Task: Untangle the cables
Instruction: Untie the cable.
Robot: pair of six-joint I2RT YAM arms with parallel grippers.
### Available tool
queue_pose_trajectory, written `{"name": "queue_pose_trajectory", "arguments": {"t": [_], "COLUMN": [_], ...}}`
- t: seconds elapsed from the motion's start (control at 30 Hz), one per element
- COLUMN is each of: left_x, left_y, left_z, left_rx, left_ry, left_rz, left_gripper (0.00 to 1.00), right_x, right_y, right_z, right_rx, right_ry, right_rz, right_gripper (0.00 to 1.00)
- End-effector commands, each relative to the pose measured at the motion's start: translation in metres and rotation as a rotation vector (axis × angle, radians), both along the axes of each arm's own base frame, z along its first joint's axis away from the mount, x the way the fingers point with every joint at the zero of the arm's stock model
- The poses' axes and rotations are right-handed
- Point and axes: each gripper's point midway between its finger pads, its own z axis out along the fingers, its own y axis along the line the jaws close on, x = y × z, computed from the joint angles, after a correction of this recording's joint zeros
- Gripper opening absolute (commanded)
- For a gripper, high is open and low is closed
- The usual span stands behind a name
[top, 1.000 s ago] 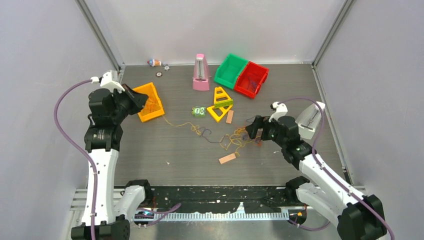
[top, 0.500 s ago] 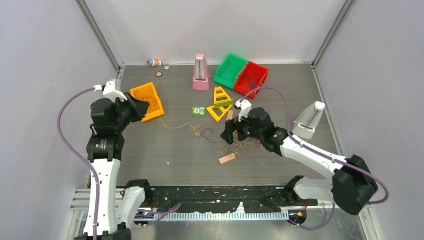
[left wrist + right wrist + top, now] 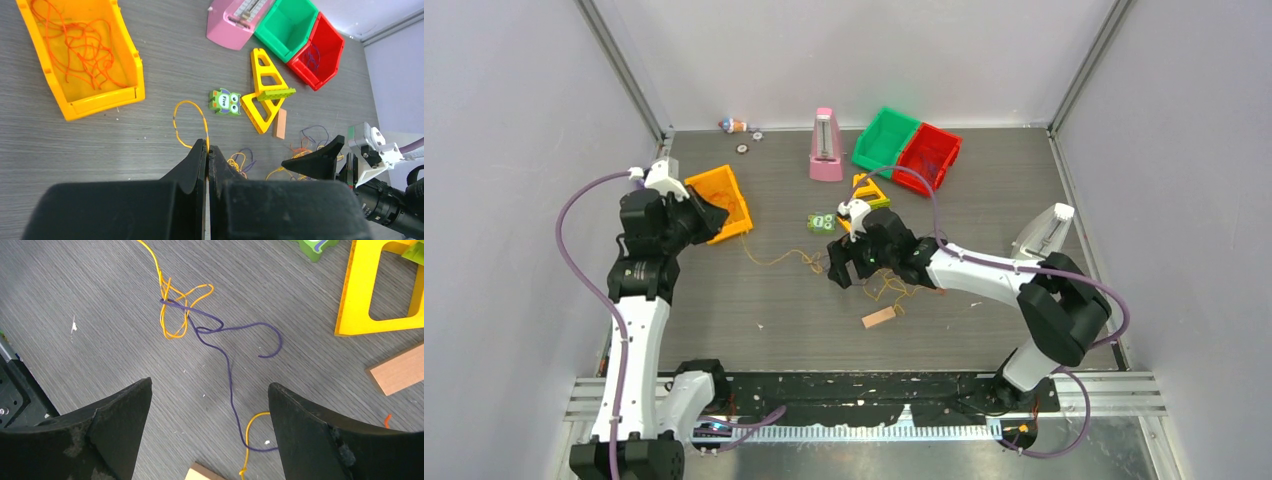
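my left gripper (image 3: 207, 148) is pressed fully closed, and a yellow strand (image 3: 174, 120) loops up off the surface (image 3: 75, 145) right into its tips, so it looks pinched there. my right gripper (image 3: 209, 385) is spread wide with nothing in it, hanging over a purple strand (image 3: 229, 370) knotted through yellow loops (image 3: 177, 310). the cables (image 3: 892, 285) lie loosely tangled mid-surface just beside a wooden block (image 3: 879, 318). more orange-red strands (image 3: 80, 50) sit in the orange bin (image 3: 102, 100).
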Motion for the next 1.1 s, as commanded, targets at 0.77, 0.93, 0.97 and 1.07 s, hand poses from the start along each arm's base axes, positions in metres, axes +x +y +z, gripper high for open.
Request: {"name": "queue_pose_trajectory", "arguments": {"t": [0.77, 0.93, 0.97, 1.07], "left_x": [0.012, 0.012, 0.012, 0.011], "left_y": [-0.013, -0.012, -0.011, -0.011], "left_z": [-0.013, -0.013, -0.013, -0.013], "left_rx": [-0.032, -0.026, -0.024, -0.020], "left_ry": [0.094, 0.096, 0.096, 0.097], "left_rz": [-0.090, -0.086, -0.085, -0.083], "left_gripper": [0.00, 0.00, 0.00, 0.00], "right_x": [0.011, 0.033, 0.035, 0.040], "right_y": [0.017, 0.029, 0.030, 0.030], "right_z": [-0.051, -0.053, -0.060, -0.068], "right_rx": [-0.210, -0.270, -0.293, -0.316], "right_ry": [-0.002, -0.114, -0.118, -0.129], "right_rz": [-0.004, -0.050, -0.052, -0.064], "right_gripper": [0.88, 0.75, 0.71, 0.45]}}
